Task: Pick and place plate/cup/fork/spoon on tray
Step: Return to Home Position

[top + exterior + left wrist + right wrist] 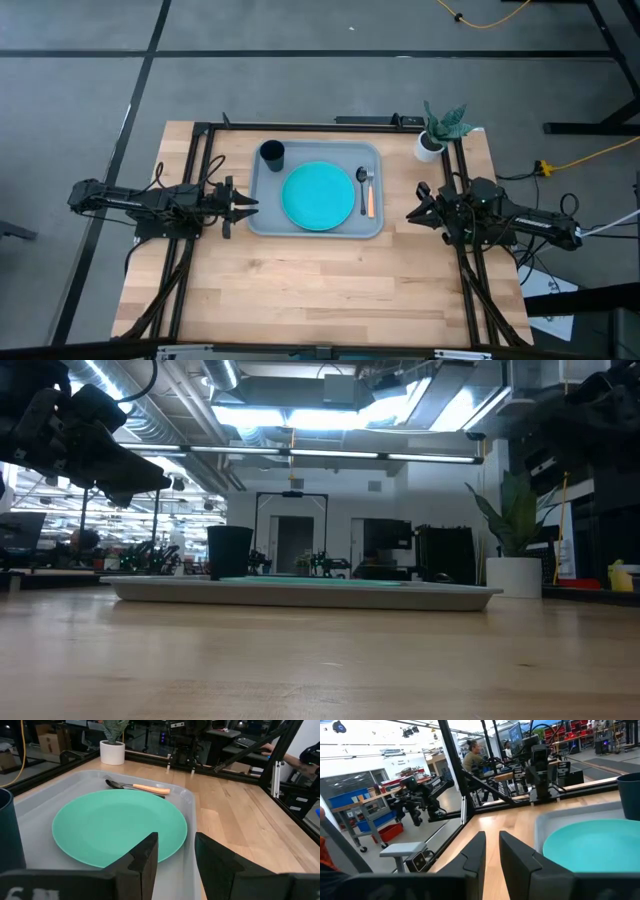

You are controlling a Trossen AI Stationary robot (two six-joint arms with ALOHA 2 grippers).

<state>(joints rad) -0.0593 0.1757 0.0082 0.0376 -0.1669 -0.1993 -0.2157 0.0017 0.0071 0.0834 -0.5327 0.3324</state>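
The pale grey-blue tray (262,215) lies in the middle of the table. On it rest the teal plate (318,197) at the centre, the dark cup (272,153) upright at the far left corner, and the spoon (362,179) and the orange-handled fork (369,203) side by side along the right side. My left gripper (248,205) hovers open at the tray's left rim, above the table, its fingers (145,857) pointing at the plate (120,825). My right gripper (414,210) is open by a narrow gap, right of the tray, holding nothing.
A white pot with a green plant (435,135) stands at the table's far right corner. Black frame rails (200,180) run along the table's left and right sides. Bare wood (320,285) lies between the tray and the near edge. People sit at desks beyond the table (472,755).
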